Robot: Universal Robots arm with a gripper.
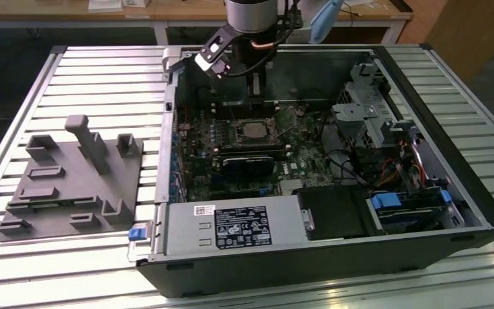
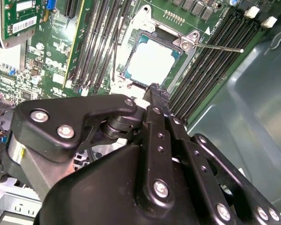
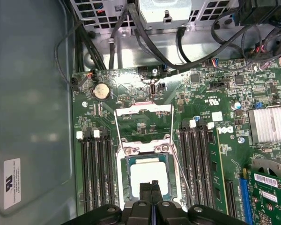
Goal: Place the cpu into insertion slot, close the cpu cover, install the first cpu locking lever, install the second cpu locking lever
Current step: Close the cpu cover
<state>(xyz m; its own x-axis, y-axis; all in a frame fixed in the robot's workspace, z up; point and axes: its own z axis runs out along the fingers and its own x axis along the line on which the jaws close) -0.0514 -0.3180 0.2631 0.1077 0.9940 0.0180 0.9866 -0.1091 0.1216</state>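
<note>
Slatted table (image 1: pixel 92 71), open case (image 1: pixel 316 270), cpu (image 3: pixel 147 171) in insertion slot (image 3: pixel 127 180), end effector (image 3: pixel 150 186) closed, seemingly above its edge

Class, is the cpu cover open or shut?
Open: in the first wrist view the cpu cover lies folded back, clear of the seated cpu.

The cpu (image 3: pixel 147 174) is faced with pale, smooth metal of a dull satin sheen, and the cpu cover (image 3: pixel 145 108) is formed of thin, bright silvery sheet metal, while the circuit board (image 3: pixel 136 89) is coated in a glossy green lacquer. The pincer (image 2: pixel 154 91) is finished in matt black and studded with shiny metal screws. The surface (image 1: pixel 75 71) is built of ribbed, brushed pale metal, and the fixture (image 1: pixel 67 187) on it is moulded in matt grey plastic
</note>
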